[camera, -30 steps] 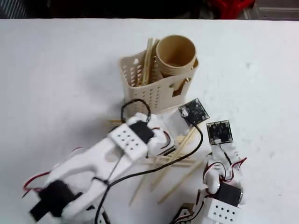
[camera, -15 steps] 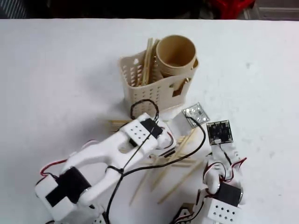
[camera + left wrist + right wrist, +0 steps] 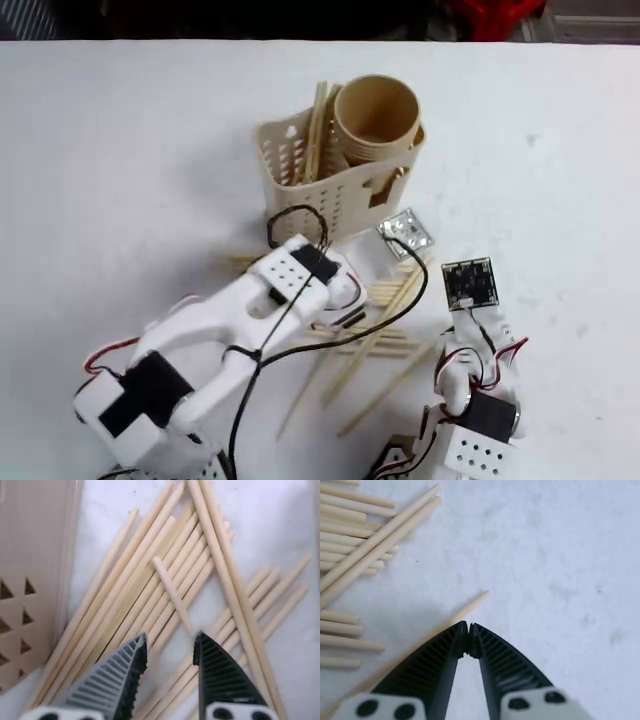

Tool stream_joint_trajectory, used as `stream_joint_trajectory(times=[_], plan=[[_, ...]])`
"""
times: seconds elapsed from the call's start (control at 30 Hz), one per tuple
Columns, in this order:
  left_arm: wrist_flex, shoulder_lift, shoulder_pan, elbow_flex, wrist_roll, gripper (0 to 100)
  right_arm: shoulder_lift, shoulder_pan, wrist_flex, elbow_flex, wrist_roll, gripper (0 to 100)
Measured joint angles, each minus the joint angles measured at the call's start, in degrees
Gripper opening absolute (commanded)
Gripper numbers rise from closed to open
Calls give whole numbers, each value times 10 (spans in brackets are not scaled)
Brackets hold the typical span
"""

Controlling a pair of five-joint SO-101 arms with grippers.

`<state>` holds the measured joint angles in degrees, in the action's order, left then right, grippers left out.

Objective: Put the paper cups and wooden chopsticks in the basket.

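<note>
A beige perforated basket [image 3: 325,190] stands at mid-table with stacked paper cups [image 3: 377,115] and a few wooden chopsticks [image 3: 318,115] inside. Many loose chopsticks [image 3: 375,335] lie fanned on the table in front of it. My left gripper [image 3: 170,642] hovers open just above this pile [image 3: 165,590], one short stick pointing between its fingers, with the basket wall [image 3: 30,580] close beside. My right gripper [image 3: 468,632] is shut and empty, low over the table. A single chopstick [image 3: 457,614] runs under its tip, and the pile's edge [image 3: 355,540] lies off to one side.
The left arm's white body [image 3: 230,340] stretches from the near left corner toward the basket. The right arm [image 3: 475,400] sits at the near right. Bare white table [image 3: 120,150] spreads left, right and behind the basket.
The left arm has swung its wrist a little closer to the basket, over the chopstick pile. The right arm has stayed still.
</note>
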<state>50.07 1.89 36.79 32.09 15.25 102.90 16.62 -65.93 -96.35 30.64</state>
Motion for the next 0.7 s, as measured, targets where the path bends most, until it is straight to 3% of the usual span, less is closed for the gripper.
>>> stream_joint_trajectory(times=[0.2,0.4,0.57,0.7], plan=[[1,61,0,-56,-25,168,0,0,0,0,0,18],[60,116,-2,-118,-46,164,0,0,0,0,0,18],[73,124,-2,-133,-48,30,0,0,0,0,0,18],[73,124,-1,-133,-49,23,0,0,0,0,0,18]])
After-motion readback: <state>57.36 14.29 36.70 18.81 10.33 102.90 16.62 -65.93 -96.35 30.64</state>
